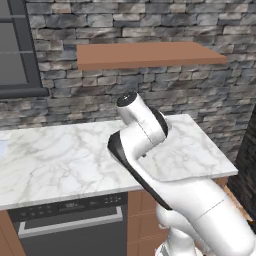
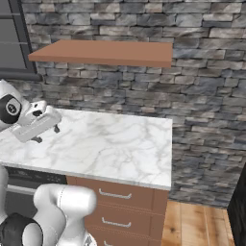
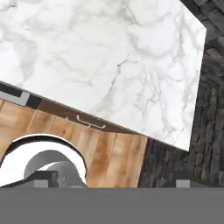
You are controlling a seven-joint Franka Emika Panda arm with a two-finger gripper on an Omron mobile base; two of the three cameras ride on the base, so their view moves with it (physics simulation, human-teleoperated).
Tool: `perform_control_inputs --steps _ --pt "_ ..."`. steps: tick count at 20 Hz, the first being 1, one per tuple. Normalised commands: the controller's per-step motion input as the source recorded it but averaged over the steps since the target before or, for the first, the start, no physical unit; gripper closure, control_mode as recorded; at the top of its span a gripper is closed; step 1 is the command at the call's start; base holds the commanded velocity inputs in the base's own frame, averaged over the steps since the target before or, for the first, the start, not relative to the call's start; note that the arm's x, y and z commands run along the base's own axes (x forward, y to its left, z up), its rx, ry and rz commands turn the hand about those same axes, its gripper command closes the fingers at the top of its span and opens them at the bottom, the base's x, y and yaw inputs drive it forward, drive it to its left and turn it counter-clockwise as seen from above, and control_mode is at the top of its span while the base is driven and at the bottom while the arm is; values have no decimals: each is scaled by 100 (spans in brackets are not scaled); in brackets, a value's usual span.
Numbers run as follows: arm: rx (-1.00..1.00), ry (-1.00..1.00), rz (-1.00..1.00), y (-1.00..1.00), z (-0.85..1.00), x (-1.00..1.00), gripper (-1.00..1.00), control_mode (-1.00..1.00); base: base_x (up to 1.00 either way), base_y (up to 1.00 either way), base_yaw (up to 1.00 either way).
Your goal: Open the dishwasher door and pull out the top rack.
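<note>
You see the dishwasher door (image 1: 75, 232) low in the left base view, set under the front edge of the marble table (image 1: 55, 165). It stands closed and upright; its black control strip (image 1: 67, 205) runs just below the table edge, with the silver bar handle (image 1: 70, 223) directly beneath. In the right base view a sliver of the same door (image 2: 19, 185) shows at the lower left, beside the brown wooden drawers (image 2: 117, 202).

The arm (image 1: 150, 165) rises from the lower right of the left base view and folds over the table, its hand raised above the marble. In the right base view you find the claw (image 2: 48, 132) at the left edge, hanging over the table, well above the door and apart from it. Its fingertips are small and dark there, and you cannot tell whether they stand apart or together.

The hand view looks down on the marble table (image 3: 109, 57), a drawer front with its handle (image 3: 89, 122), and the wooden floor (image 3: 109, 162). A wooden shelf (image 1: 147, 54) hangs on the stone wall (image 1: 150, 20) above the table.
</note>
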Motion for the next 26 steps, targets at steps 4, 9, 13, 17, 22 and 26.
perform_control_inputs --steps 4,9,13,17,22,26 --pt "-31 5 22 95 -66 -100 -100 -100 0 0 0" --pt "-19 26 13 67 -39 -99 -100 -100 0 0 0" --pt "-25 20 14 58 -79 -97 -100 -100 0 0 0" --pt "-18 10 16 41 -91 -67 -100 -100 0 0 0" --pt "-9 0 23 2 -100 -5 -100 -100 0 0 0" --pt "-11 -8 34 5 -100 12 -100 -100 0 0 0"
